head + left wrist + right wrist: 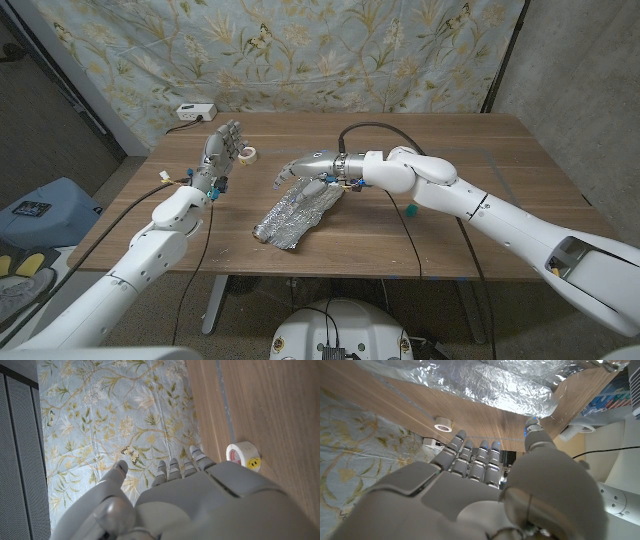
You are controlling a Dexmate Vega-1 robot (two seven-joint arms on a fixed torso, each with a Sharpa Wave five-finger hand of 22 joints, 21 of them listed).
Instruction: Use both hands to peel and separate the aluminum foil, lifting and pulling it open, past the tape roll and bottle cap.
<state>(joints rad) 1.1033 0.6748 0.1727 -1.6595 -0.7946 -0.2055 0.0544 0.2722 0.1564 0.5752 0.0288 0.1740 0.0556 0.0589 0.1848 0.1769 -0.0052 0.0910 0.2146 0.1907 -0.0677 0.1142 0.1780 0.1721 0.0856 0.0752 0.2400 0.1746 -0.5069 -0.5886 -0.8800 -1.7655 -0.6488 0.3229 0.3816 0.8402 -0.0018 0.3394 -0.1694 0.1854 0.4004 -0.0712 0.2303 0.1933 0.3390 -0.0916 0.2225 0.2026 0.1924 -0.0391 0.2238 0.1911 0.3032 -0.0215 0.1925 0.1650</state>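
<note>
From my station, head view: the crumpled aluminum foil (pixel 297 214) lies on the wooden table (pixel 500 175) near the middle, running diagonally toward the near edge. My right robot hand (pixel 308 168) hangs over the far end of the foil, fingers stretched out toward the left and apart, gripping nothing that I can see; whether the palm touches the foil I cannot tell. In the right wrist view the same robot hand (pixel 485 475) shows its fingers extended side by side with the thumb set off, and the foil (pixel 485 380) lies just past them. My left robot hand (pixel 222 150) is held level above the table's left side, fingers pointing toward the far side and spread, empty, well apart from the foil. The left wrist view shows its back (pixel 200 500) with fingers loosely extended. The tape roll (pixel 248 154) sits just beside the left robot hand, toward the far side; it bears a yellow smiley sticker in the left wrist view (pixel 243 455). A small teal item (pixel 411 211), possibly the bottle cap, peeks out beside the right forearm. A white power strip (pixel 196 112) lies at the far left edge.
</note>
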